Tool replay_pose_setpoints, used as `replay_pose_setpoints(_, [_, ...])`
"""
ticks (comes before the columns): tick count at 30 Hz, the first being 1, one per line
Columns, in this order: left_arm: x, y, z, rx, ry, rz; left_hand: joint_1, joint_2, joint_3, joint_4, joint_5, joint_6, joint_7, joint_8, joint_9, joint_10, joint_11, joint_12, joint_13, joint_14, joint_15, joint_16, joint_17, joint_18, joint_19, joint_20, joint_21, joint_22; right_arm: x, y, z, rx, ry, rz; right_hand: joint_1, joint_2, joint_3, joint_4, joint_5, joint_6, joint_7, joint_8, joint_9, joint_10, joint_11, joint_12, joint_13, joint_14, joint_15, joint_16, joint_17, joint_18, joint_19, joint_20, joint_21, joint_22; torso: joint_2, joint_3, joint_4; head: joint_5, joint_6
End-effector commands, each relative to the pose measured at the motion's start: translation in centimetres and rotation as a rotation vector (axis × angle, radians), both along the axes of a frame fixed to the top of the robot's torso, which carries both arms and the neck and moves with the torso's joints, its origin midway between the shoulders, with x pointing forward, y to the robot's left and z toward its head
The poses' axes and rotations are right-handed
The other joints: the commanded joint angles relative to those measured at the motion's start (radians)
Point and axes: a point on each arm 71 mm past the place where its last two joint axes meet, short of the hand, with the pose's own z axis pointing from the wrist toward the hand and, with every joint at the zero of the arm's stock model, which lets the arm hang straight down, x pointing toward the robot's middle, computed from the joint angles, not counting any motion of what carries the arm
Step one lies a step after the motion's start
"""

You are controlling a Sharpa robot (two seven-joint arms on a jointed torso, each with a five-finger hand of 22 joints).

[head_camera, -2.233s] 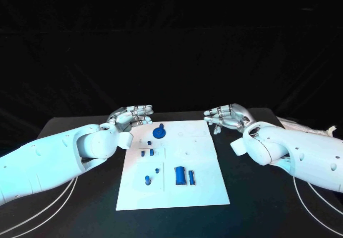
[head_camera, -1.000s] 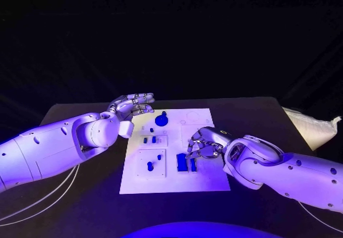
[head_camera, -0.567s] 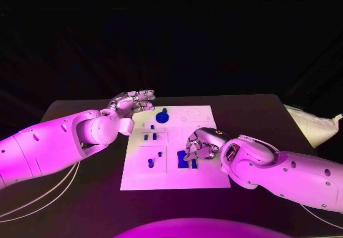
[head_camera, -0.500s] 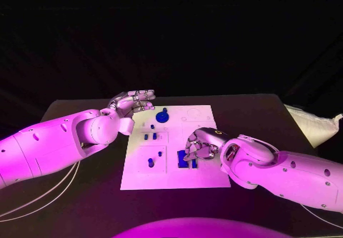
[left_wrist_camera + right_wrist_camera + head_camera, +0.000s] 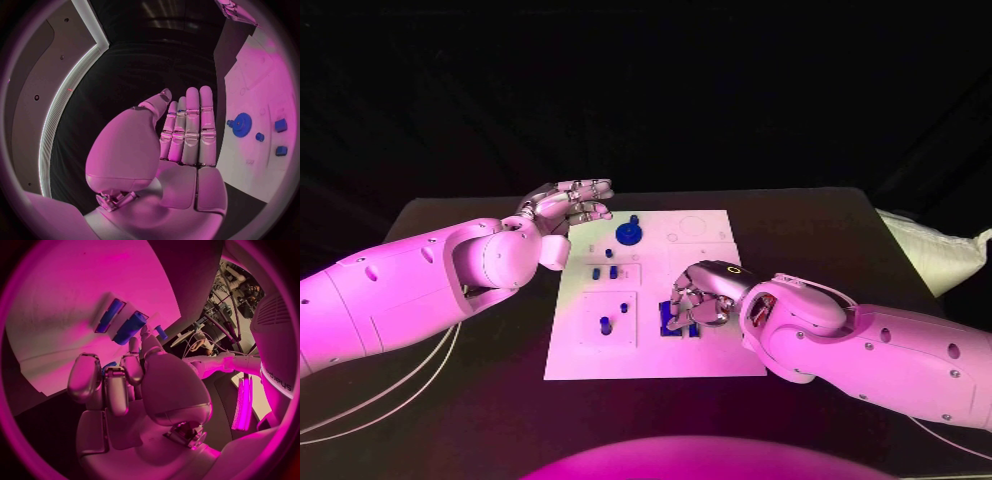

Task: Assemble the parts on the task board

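On the black table we see the white task board lying flat in the middle, with small blue parts on it. Our right hand is low over the near right part of the board, and its fingers are curled down toward two long blue pieces lying side by side there. In the right wrist view the same two pieces lie just past the fingertips, but we cannot tell if the hand touches or pinches one of them. Our left hand hangs in the air at the far left corner of the board; in the left wrist view its fingers are straight and pressed together, and it holds nothing. Near this hand a round blue gear part stands on the far side of the board. Some small blue pegs sit closer to the middle, and two more pegs are in the near left field.
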Motion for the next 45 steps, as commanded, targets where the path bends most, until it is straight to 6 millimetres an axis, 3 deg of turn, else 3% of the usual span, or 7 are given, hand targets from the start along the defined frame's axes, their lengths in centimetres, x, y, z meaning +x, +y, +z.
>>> replay_pose_setpoints(1, [-0.1,-0.2,0.1,-0.011,-0.006,-0.014,0.005,0.006,-0.006,0.002,0.002,0.0,0.001,0.006,0.0,0.0,-0.001,0.006,-0.001,0.007,0.003,-0.007,-0.001,0.012,0.006,0.003,-0.001,-0.001,0.0,0.0,-0.3,-0.039,-0.003,0.003,0.002,0.012,-0.006,-0.001,-0.003,-0.006,0.001,0.004,0.002,0.062,-0.055,0.146,0.058,0.09,-0.008,0.005,0.162,-0.013,0.008,-0.002,0.006,0.002,0.001,0.0,0.0012,0.001,-0.002])
replay_pose_setpoints(11, [0.0,-0.3,0.1,-0.012,-0.005,-0.017,0.006,0.006,-0.006,0.002,0.002,0.0,0.001,0.006,0.0,0.0,-0.001,0.006,-0.001,0.008,0.003,-0.007,-0.001,0.012,0.007,0.002,-0.001,-0.001,0.5,-0.2,-0.9,-0.099,-0.023,-0.019,0.025,0.02,-0.003,-0.02,0.0,-0.012,-0.003,0.022,0.006,0.067,-0.059,0.157,0.069,0.09,-0.011,0.007,0.163,-0.015,0.007,-0.004,0.015,0.014,-0.001,-0.0005,0.0047,-0.001,-0.006])
replay_pose_setpoints(21, [0.0,-0.3,0.1,-0.008,-0.006,-0.017,0.008,0.007,-0.006,0.001,0.002,-0.001,0.001,0.006,0.0,0.0,-0.001,0.006,-0.001,0.009,0.003,-0.008,-0.002,0.012,0.009,0.002,-0.001,-0.002,0.6,-0.2,-0.9,-0.093,-0.066,-0.036,0.04,0.034,0.005,-0.033,0.001,-0.013,-0.005,0.031,0.006,0.071,-0.06,0.164,0.076,0.089,-0.012,0.008,0.163,-0.015,0.005,-0.005,0.017,0.016,-0.001,-0.0006,0.0029,0.002,-0.004])
replay_pose_setpoints(34, [0.2,-0.1,0.0,-0.005,-0.006,-0.015,0.01,0.008,-0.006,0.0,0.002,-0.001,0.002,0.006,0.0,-0.001,-0.001,0.006,-0.002,0.01,0.002,-0.008,-0.002,0.012,0.009,0.002,-0.001,-0.002,-0.1,-0.1,0.7,0.181,-0.095,0.017,-0.002,0.038,-0.013,-0.017,0.017,-0.044,0.006,0.029,-0.003,0.025,-0.052,0.086,0.012,0.086,-0.006,-0.004,0.148,-0.012,-0.006,-0.002,0.01,0.002,-0.001,-0.0005,0.003,-0.002,0.009])
replay_pose_setpoints(38, [0.2,-0.2,0.0,-0.005,-0.007,-0.015,0.01,0.008,-0.006,0.0,0.002,-0.001,0.002,0.006,0.0,-0.001,-0.001,0.006,-0.002,0.01,0.002,-0.008,-0.002,0.012,0.009,0.002,-0.001,-0.002,0.5,-0.8,1.4,0.317,-0.031,-0.021,-0.007,0.051,-0.014,-0.013,0.027,-0.105,0.032,-0.011,-0.026,-0.052,-0.032,-0.043,-0.093,0.078,0.008,-0.026,0.119,-0.004,-0.03,0.007,-0.017,-0.043,-0.003,-0.0032,0.0026,-0.006,0.017])
replay_pose_setpoints(40, [0.2,-0.2,0.0,-0.005,-0.009,-0.012,0.01,0.008,-0.007,0.0,0.002,-0.002,0.003,0.006,0.0,-0.002,0.0,0.005,-0.002,0.01,0.003,-0.01,-0.002,0.012,0.01,0.001,-0.001,-0.003,1.0,-1.2,1.6,0.361,0.024,-0.046,-0.005,0.055,-0.013,-0.015,0.037,-0.138,0.046,-0.037,-0.04,-0.074,-0.021,-0.085,-0.127,0.077,0.016,-0.031,0.113,-0.001,-0.041,0.013,-0.029,-0.063,-0.005,-0.0047,0.0015,-0.009,0.027])
replay_pose_setpoints(45, [0.5,-0.2,0.0,0.006,-0.033,0.003,0.009,0.007,-0.011,0.0,0.002,-0.007,0.003,0.005,-0.001,-0.009,0.002,0.002,-0.005,0.001,0.007,-0.021,-0.005,0.01,0.004,0.003,-0.006,-0.009,3.4,-3.0,2.4,0.533,0.17,-0.14,0.01,0.073,-0.007,-0.037,0.042,-0.148,0.069,-0.096,-0.079,-0.2,0.0,-0.348,-0.348,0.049,0.037,-0.115,0.013,0.033,-0.13,0.037,-0.145,-0.239,-0.018,-0.0108,-0.0043,-0.015,0.046])
